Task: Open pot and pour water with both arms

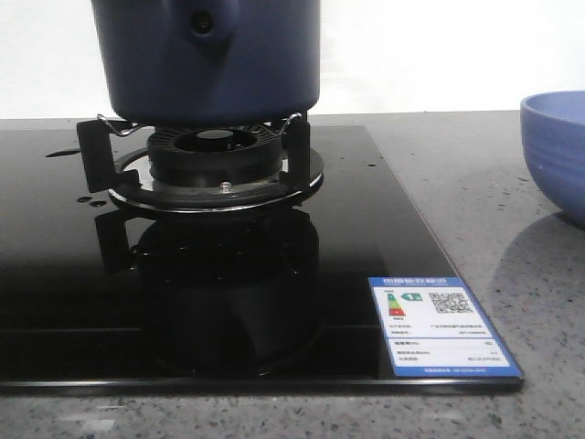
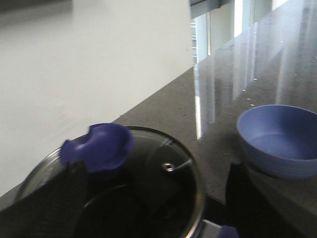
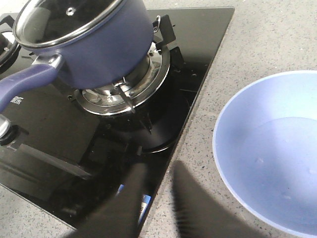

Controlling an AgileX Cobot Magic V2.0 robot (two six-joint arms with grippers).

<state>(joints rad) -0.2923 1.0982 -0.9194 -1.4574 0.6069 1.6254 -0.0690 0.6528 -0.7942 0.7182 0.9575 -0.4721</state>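
The left pincer (image 2: 153,208) hangs right over the pot, its two dark fingers (image 2: 69,193) spread wide, one on each side of the lid with nothing between them but air, so it's apart and not gripping anything. One finger sits just beside the lid's blue knob (image 2: 99,146) but isn't visibly clamped on it. The right pincer (image 3: 153,198) is over on the right side of the desk, above the front right corner of the cooktop; its two fingers (image 3: 124,203) show a narrow gap between them and hold nothing, so it's slightly apart too.

The pot (image 1: 208,59) is a dark navy saucepan sitting on the gas burner (image 1: 215,151), propped on the black pan supports (image 1: 91,151). The glass lid (image 3: 59,22) is still on, steel-rimmed, with a little steam vent in it. In the front view a handle stub with a round hole faces the camera; in the right wrist view a long blue handle (image 3: 25,84) sticks out of the pot's side.

The burner is set in a glossy black glass cooktop (image 1: 366,219), which takes up the left and middle of the desk. There's an energy label sticker (image 1: 437,325) with a QR code on its front right corner.

To the right of the cooktop, well apart from the pot, a lighter blue bowl (image 3: 267,148) sits on the grey speckled desk (image 1: 512,274) near the right edge. A white wall (image 2: 89,64) runs along the back edge.
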